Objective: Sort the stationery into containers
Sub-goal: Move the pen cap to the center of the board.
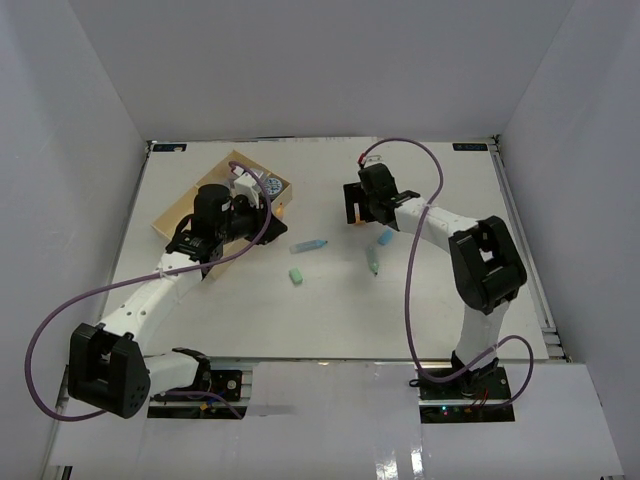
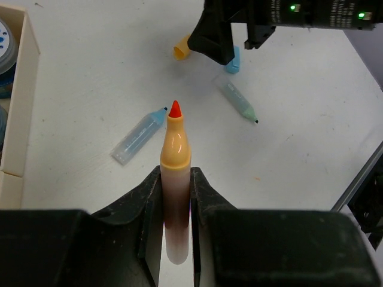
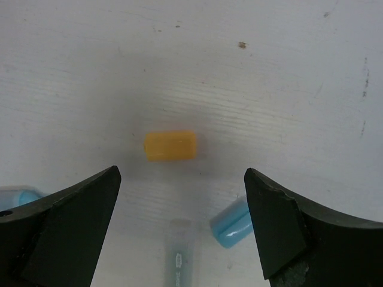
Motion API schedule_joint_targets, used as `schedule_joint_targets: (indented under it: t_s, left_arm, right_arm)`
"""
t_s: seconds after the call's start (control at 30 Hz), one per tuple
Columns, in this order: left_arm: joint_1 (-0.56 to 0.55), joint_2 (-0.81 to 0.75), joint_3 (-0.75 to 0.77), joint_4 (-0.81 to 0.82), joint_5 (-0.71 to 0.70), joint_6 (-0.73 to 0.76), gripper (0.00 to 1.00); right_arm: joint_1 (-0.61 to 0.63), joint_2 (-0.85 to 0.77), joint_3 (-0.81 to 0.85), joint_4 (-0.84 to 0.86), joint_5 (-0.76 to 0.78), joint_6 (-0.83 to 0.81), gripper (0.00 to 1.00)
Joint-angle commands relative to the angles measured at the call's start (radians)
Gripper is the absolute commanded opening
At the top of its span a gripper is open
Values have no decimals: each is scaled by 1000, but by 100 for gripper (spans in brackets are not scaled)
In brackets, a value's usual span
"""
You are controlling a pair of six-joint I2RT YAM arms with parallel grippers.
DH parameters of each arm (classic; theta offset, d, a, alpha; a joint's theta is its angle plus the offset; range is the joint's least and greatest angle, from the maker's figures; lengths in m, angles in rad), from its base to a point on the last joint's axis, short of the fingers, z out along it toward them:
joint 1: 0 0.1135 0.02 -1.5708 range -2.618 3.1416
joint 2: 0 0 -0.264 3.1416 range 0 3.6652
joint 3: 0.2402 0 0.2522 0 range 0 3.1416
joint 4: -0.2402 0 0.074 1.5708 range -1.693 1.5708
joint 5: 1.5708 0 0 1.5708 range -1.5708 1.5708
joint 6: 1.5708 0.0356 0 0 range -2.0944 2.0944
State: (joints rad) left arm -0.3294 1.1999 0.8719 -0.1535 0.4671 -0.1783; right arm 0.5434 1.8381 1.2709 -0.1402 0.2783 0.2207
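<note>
- Left wrist view: an orange marker (image 2: 175,156) with a bare red tip is pinched between the closed-in fingers of the left gripper (image 2: 175,179). Its barrel runs up the middle of the frame.
- Just left of that tip, a pale blue marker (image 2: 139,136) is seen lying slantwise on the white table (image 2: 299,179). A green marker (image 2: 237,101), uncapped, lies right of centre, apart from both.
- At the left edge, a wall of the pale-wood tray (image 2: 18,119) is shown, with a blue-and-white patterned roll (image 2: 5,36) inside at the upper left corner. Which compartment it is in cannot be told.
- Near the top, an orange cap (image 2: 181,49) and a blue cap (image 2: 233,63) are partly covered by the right arm's black housing (image 2: 311,12). White lettering on that housing is too blurred to be read.
- Right wrist view: the fingers of the right gripper (image 3: 179,176) are spread wide. The orange cap lies on its side at the centre of the frame, just above the gap, and is touched by neither finger.
- The blue cap is seen at the lower right, near the right-hand finger. The green marker's end shows at the bottom centre, and the small dark print on it cannot be made out.
- Top external view: the tray is placed at the upper left, and the left gripper is held beside its right-hand corner. A green cap (image 1: 296,276) lies alone near the centre, below the blue marker.
</note>
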Motion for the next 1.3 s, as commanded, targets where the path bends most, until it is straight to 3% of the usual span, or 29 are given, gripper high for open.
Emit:
schedule_joint_targets:
  t_s: [0.0, 0.43, 0.9, 1.03, 1.27]
  left_arm:
    - [1, -37, 9, 12, 42, 49, 0]
    - [1, -49, 3, 6, 11, 51, 2]
    - [1, -45, -1, 6, 19, 54, 4]
    - [1, -43, -2, 8, 15, 54, 5]
    - [1, -48, -2, 8, 19, 53, 7]
  right_arm:
    - [-2, 73, 100, -61, -22, -73, 89]
    - [-14, 208, 193, -84, -48, -84, 83]
    - [-13, 213, 136, -44, -131, -145, 59]
    - [-10, 184, 91, -21, -145, -179, 50]
    - [47, 70, -34, 25, -188, -320, 42]
